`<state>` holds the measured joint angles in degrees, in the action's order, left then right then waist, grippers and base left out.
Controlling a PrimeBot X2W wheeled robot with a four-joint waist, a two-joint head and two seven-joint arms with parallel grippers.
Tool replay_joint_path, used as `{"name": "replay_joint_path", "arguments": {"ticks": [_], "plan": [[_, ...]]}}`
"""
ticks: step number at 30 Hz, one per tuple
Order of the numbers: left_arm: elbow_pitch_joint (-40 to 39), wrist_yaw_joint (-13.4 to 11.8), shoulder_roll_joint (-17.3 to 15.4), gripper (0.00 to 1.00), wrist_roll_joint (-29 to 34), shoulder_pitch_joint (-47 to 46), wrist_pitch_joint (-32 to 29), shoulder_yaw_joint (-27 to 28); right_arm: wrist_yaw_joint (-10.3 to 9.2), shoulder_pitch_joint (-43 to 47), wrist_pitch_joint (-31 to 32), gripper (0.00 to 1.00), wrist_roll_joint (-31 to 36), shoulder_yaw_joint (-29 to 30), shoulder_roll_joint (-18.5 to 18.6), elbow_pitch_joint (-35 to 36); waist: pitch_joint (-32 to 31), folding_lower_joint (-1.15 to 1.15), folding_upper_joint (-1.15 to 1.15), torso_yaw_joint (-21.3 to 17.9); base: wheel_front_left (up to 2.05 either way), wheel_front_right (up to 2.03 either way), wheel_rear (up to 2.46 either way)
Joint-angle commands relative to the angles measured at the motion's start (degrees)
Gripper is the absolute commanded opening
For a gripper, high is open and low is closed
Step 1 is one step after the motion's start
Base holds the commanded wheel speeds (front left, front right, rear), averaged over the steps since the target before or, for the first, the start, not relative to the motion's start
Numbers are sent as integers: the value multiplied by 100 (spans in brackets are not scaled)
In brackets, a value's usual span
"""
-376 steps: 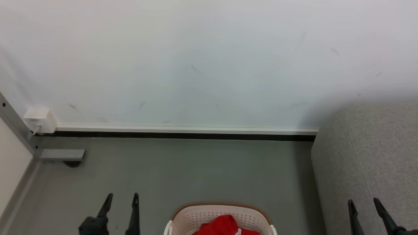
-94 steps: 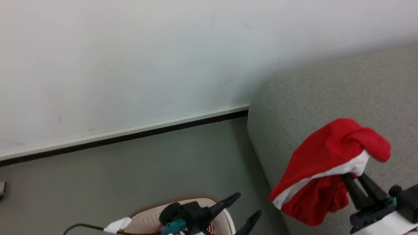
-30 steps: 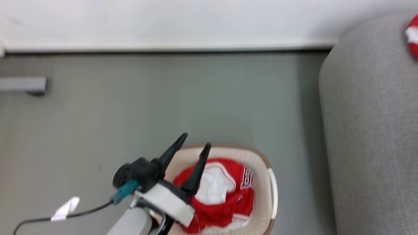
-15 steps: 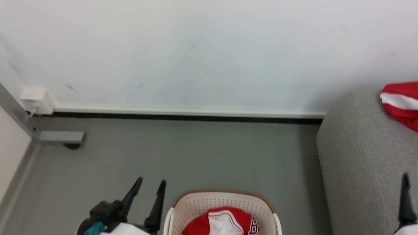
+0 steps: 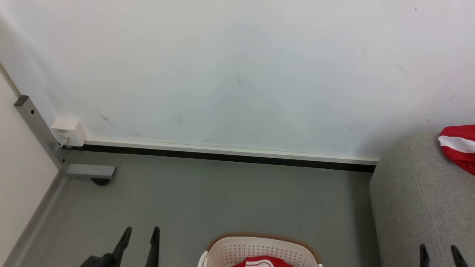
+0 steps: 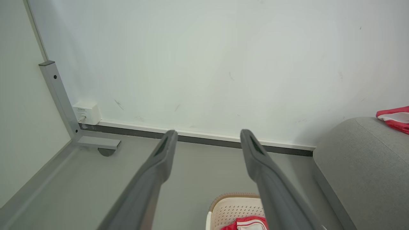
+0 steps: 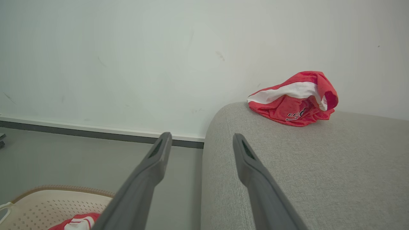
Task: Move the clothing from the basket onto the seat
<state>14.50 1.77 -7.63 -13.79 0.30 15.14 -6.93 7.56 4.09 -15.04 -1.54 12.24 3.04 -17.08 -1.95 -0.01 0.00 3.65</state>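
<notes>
The basket (image 5: 259, 247) is cut off by the near edge of the head view; only its far rim and wall show. The red garment (image 5: 261, 262) inside it shows as a sliver. The second garment (image 5: 459, 148), far on the seat (image 5: 408, 207), runs off the right edge. Its dark lettering (image 7: 295, 115) is too small to read. Of the right gripper (image 5: 438, 248), only the fingertips (image 5: 423, 257) clear the bottom edge. The label on the wall box (image 5: 68, 131) is illegible.

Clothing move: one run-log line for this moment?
left end effector: open, empty | right end effector: open, empty | one garment: on seat | other garment: in basket
</notes>
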Motion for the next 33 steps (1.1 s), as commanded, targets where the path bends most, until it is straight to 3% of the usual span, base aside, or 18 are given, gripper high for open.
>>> {"name": "replay_joint_path", "arguments": {"ticks": [1,13,33], "plan": [[36,35,45,100,113,117,1,72,-15,161,-16,100,-170,-83,-14,-24,-44,1,0,-13,0,0,0],[262,374,249,100,338,201,1,333,-15,417,-19,100,-506,-543,-9,-112,-148,1,0,-105,0,0,0],[374,526,414,100,503,107,1,485,-15,322,-19,100,-526,-661,-10,-103,-80,1,0,-204,0,0,0]]}}
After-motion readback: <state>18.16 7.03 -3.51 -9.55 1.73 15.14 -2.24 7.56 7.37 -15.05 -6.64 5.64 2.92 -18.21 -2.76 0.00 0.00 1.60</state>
